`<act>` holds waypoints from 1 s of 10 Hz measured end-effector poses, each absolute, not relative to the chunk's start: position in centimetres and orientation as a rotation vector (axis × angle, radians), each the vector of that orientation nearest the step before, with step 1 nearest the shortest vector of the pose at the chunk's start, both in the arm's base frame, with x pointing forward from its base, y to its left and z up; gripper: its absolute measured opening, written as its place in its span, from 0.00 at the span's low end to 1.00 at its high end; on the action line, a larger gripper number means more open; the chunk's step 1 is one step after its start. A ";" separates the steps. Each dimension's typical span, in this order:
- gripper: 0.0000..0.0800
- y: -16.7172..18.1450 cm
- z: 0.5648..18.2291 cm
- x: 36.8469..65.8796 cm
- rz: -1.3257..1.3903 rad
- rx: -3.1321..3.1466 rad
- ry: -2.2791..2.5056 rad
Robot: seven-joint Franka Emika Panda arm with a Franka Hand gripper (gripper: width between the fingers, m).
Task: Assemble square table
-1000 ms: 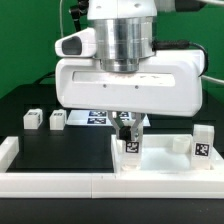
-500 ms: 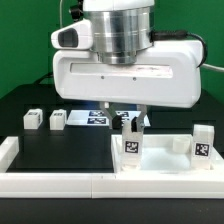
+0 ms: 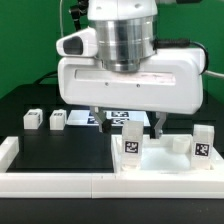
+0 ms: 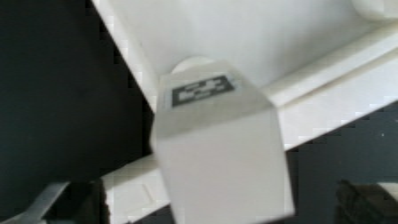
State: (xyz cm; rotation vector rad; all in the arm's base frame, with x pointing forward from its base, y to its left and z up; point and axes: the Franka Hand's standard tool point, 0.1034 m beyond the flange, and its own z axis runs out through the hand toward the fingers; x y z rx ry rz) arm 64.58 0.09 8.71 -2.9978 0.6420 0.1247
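The long white border rail [image 3: 50, 183] runs along the front of the black table [image 3: 60, 150] in the exterior view. Just behind it, toward the exterior view's right, lies the white square tabletop [image 3: 160, 166], rim up. 2 tagged legs stand upright on it: the left standing leg [image 3: 131, 144] near its corner on the exterior view's left, and the right standing leg [image 3: 203, 143] at its edge on the exterior view's right.

The gripper [image 3: 127, 122] hangs directly above the left standing leg with its 2 fingers [image 3: 96, 118] spread wide, 1 on each side. Neither finger touches the leg, and nothing is held. The wrist view looks straight down this leg [image 4: 214, 150], its tag facing the camera. The pale tabletop [image 4: 267, 40] lies beneath, and a dark fingertip [image 4: 45, 200] shows well out to each side.

Farther back, toward the exterior view's left, 2 more legs sit apart from the tabletop on the black table: the outer loose leg [image 3: 32, 119] and the inner loose leg [image 3: 57, 120]. The marker board [image 3: 108, 118] lies behind the gripper, partly hidden by it.
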 end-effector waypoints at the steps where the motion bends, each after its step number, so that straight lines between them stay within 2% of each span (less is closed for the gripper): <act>1: 0.81 0.2 7.8 64.0 0.115 -3.004 0.642; 4: 0.81 0.3 7.2 63.4 0.120 -3.010 0.647; 5: 0.71 0.3 7.2 63.4 0.121 -3.007 0.662; 6: 0.48 0.3 7.2 63.4 0.121 -3.007 0.662; 7: 0.36 0.4 7.2 63.4 0.125 -2.983 0.768; 10: 0.36 0.3 7.1 63.4 0.136 -2.871 1.146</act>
